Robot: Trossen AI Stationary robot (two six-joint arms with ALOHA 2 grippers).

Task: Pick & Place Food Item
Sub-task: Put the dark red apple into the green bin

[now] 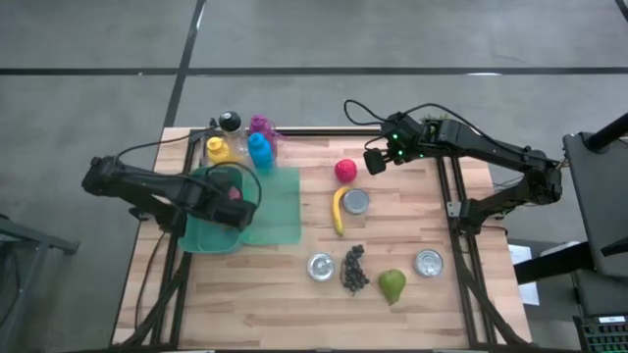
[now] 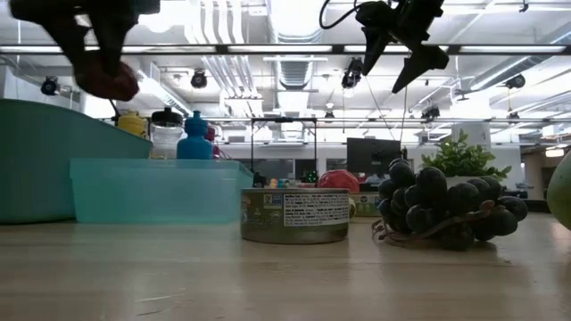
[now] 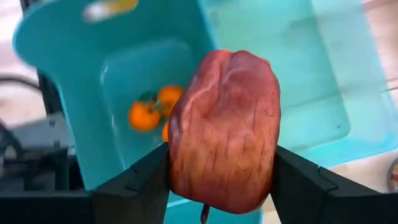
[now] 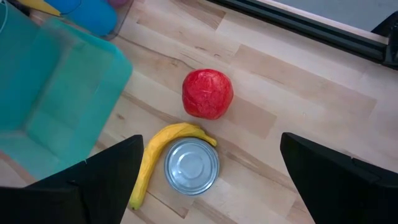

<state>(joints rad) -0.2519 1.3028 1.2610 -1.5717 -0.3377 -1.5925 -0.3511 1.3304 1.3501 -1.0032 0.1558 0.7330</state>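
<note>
- In the high view the left gripper (image 1: pixel 232 199) sat at the left of the frame, above the teal bin (image 1: pixel 196 235).
- Its fingers (image 3: pixel 140 180) were clamped on a dark red apple (image 3: pixel 225 155), one on each side of the fruit (the left wrist view showed this plainly).
- Below the held apple, the bin's floor held a few small orange fruits (image 3: pixel 146 114); how many could not be told, as the apple hid part of them.
- In the low view the apple (image 2: pixel 109 82) hung at the upper left of the frame, clear of the table (image 2: pixel 285 276) and above the bin's wall.
- A shallow square teal tray (image 1: pixel 278 201) lay just beside the bin, toward the frame's centre.
- The right gripper (image 1: pixel 376 160) hovered in the upper middle of the high view with its fingers spread wide and nothing between them.
- Under it (seen from the right wrist) lay a red fruit (image 4: pixel 208 93), and close by a banana (image 4: pixel 151 163) curved against a silver can (image 4: pixel 191 166).
- Toward the bottom of the high view were a bunch of dark grapes (image 1: pixel 353 268), a green pear (image 1: pixel 392 285) and two more cans (image 1: pixel 321 266).
- Coloured bottles (image 1: pixel 257 147) stood in a cluster at the upper left of the table.
</note>
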